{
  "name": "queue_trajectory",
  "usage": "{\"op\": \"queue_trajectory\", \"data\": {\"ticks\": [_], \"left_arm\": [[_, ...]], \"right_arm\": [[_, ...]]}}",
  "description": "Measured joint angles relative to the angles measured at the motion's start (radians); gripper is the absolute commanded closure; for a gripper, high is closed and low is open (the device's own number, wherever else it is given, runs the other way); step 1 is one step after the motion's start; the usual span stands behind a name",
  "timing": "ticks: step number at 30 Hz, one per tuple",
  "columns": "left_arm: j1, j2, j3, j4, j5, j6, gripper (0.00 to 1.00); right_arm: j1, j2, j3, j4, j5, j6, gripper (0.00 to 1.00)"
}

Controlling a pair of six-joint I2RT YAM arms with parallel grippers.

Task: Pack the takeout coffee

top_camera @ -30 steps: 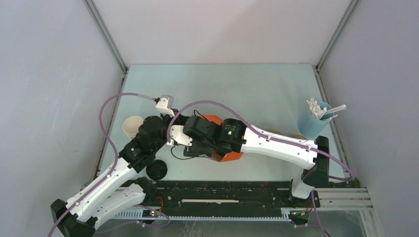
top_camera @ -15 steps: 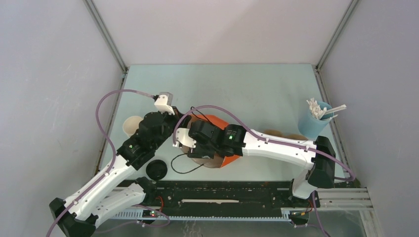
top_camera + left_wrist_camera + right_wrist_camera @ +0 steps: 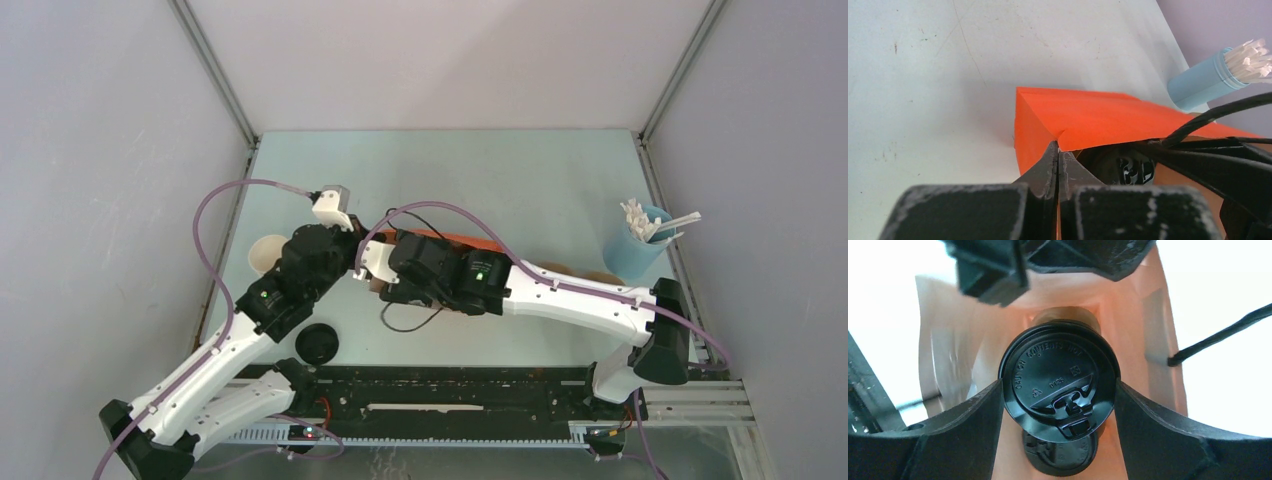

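Pinching the top edge of the orange paper bag, the left fingers are pressing tight together on the paper at one corner of its open mouth. The right fingers are reaching down into that mouth and clamping a takeout coffee cup, one finger at each side of its black lid. The cup is hanging upright inside the bag, above a second black-lidded cup that is sitting lower down, probably on the bag's floor, though shadow is hiding its base. Seen from above, both arms are meeting over the bag mid-desk. A loose black lid is lying beside the left arm, a white-inside cup stack is standing farther back on that side, and a blue tub of white sticks is standing at the right edge.
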Motion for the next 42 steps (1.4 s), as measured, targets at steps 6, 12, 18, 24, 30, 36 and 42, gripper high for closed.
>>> {"op": "queue_trajectory", "data": {"ticks": [6,12,18,24,30,36,42], "left_arm": [[-0.001,0.005,0.000,0.000,0.010,-0.023,1.00],[-0.001,0.005,0.000,-0.008,0.009,-0.035,1.00],[0.003,0.008,0.000,-0.013,0.000,-0.035,1.00],[-0.002,0.010,0.000,-0.008,0.015,-0.034,1.00],[-0.006,0.021,0.030,-0.021,0.013,-0.025,1.00],[-0.008,0.023,0.032,-0.023,0.010,-0.022,1.00],[-0.008,0.027,0.032,-0.022,0.011,-0.013,1.00]], "right_arm": [[-0.006,-0.001,0.000,0.027,0.070,-0.001,0.65],[-0.043,-0.002,-0.070,0.153,0.037,-0.038,0.65],[-0.090,-0.006,-0.112,0.236,-0.070,-0.081,0.66],[-0.143,-0.008,-0.140,0.254,-0.135,-0.108,0.66],[-0.169,-0.034,-0.205,0.268,-0.166,-0.118,0.66],[-0.216,-0.070,-0.234,0.274,-0.271,-0.143,0.64],[-0.256,-0.072,-0.234,0.292,-0.375,-0.209,0.63]]}}
